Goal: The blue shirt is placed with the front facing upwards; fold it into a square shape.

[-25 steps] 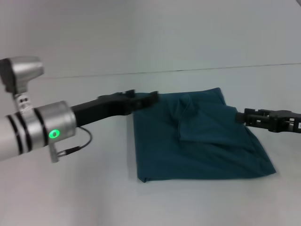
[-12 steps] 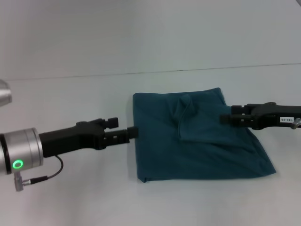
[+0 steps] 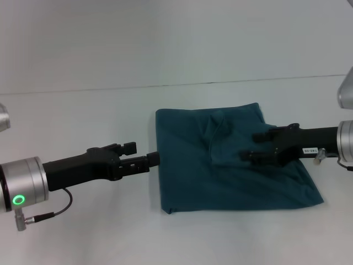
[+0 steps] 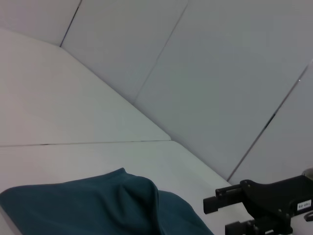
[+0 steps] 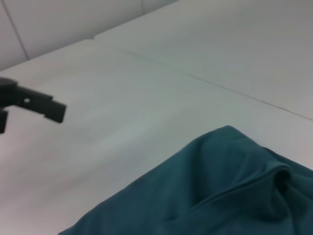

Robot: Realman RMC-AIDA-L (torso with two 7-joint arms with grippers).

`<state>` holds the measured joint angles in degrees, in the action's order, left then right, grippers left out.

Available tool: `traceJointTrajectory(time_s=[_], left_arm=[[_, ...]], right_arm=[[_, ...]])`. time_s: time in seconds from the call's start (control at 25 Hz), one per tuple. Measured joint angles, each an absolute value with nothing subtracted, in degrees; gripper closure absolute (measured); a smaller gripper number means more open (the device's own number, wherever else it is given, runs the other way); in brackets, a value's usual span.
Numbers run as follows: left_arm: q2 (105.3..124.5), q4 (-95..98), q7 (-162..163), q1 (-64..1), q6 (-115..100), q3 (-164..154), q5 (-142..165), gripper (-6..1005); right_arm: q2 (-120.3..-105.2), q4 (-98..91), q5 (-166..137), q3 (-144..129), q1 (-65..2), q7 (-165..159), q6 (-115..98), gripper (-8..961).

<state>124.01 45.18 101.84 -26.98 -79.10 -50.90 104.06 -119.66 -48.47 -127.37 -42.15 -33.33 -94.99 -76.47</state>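
Observation:
The blue shirt (image 3: 231, 171) lies folded into a rough square on the white table, plain teal side up, with a raised crease near its far middle. My left gripper (image 3: 142, 153) is open and holds nothing, its fingertips right at the middle of the shirt's left edge. Over the shirt's right half hovers my right gripper (image 3: 252, 146), open and holding nothing. The left wrist view shows the shirt (image 4: 98, 205) low down and the right gripper (image 4: 220, 215) beyond it. The right wrist view shows the shirt (image 5: 220, 186) and one of the left gripper's fingers (image 5: 44, 108).
The white table (image 3: 83, 110) runs around the shirt on all sides. A pale wall (image 3: 176, 38) stands behind the table's far edge.
The left gripper came down from the shirt's far left corner to the middle of its left edge. The right gripper moved left, from the right edge to over the cloth.

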Motion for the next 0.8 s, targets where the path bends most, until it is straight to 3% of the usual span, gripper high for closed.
traceJointTrajectory(time_s=[0.8], left_arm=[[124.02, 44.2, 102.0, -27.5, -79.0, -50.5, 104.0, 66]], right_arm=[[-120.12, -44.7, -121.2, -56.5, -33.7, -89.1, -66.2, 274]])
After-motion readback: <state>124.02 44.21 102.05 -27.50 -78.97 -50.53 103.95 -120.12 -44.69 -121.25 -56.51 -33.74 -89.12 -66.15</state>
